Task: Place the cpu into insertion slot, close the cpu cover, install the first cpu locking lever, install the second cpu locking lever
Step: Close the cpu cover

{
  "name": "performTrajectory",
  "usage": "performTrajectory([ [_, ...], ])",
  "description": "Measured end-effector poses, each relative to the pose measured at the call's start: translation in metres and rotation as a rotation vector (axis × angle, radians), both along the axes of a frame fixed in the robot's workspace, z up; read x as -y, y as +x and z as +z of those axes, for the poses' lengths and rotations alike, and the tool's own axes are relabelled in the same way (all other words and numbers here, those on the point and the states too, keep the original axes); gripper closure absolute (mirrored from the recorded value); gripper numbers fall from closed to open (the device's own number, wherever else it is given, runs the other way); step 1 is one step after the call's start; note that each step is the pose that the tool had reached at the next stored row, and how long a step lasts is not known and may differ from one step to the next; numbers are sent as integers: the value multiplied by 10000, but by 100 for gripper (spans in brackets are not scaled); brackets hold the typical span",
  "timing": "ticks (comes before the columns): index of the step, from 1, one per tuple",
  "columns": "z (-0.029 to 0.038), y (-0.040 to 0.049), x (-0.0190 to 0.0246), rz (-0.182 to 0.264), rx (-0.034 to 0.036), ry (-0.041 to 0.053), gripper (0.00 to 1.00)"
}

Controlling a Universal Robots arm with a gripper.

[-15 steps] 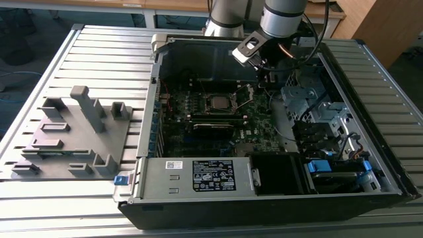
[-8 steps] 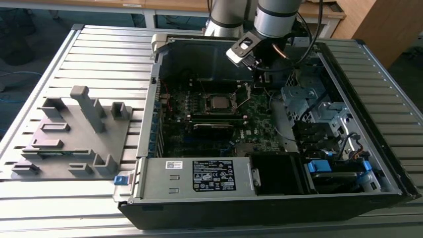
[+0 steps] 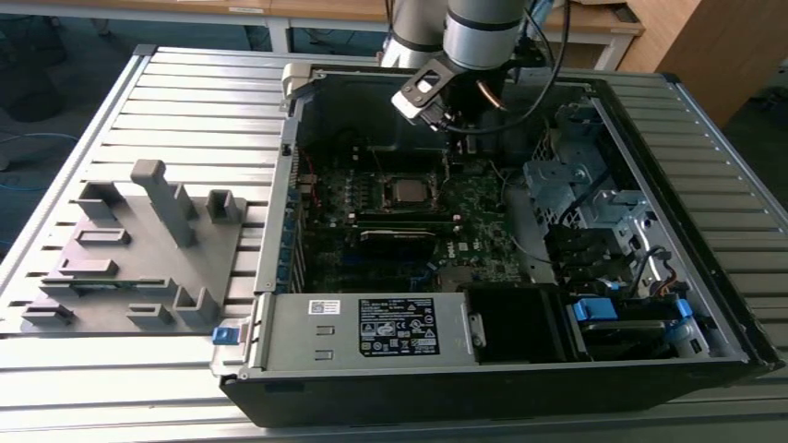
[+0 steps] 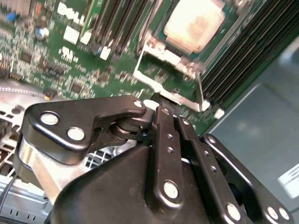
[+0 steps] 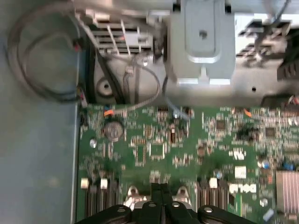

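The gripper [image 4: 172, 114] is seen with its fingers pressed together, and nothing is visible between them. Its tips are held just beside the cover [image 4: 163, 58]; contact cannot be judged. In the exterior view, a grey fixture [image 3: 129, 245] is set at the left on the table [image 3: 197, 83]. To its right the open case [image 3: 493, 392] is found. Inside it, the cpu [image 3: 411, 191] is seated in the slot [image 4: 212, 48].

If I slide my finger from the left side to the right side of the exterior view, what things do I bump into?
Grey plastic stand with upright blocks → small blue clip → square silver-grey cpu → bright blue plastic handle.
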State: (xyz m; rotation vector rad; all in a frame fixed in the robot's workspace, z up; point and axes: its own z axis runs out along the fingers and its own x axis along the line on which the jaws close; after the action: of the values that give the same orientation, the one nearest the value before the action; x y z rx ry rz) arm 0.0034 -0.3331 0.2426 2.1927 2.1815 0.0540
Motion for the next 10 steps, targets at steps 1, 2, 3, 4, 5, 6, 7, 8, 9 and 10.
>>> performTrajectory([
  [1, -2, -44, 0, -1, 18, 1, 90],
  [2, -4, -87, 1, 0, 35, 1, 90],
  [3, -6, -132, 2, -1, 52, 0, 90],
  [4, -8, -177, 2, 0, 68, 0, 90],
  [5, -11, -221, 3, -1, 83, 0, 90],
  [6, -13, -264, 3, -1, 99, 0, 90],
  [7, -16, -307, 4, 0, 113, -1, 90],
  [8, -18, -345, 5, -1, 124, 0, 90],
  [9, -20, -373, 5, -1, 133, 1, 90],
  [10, -21, -400, 4, 0, 143, -1, 90],
])
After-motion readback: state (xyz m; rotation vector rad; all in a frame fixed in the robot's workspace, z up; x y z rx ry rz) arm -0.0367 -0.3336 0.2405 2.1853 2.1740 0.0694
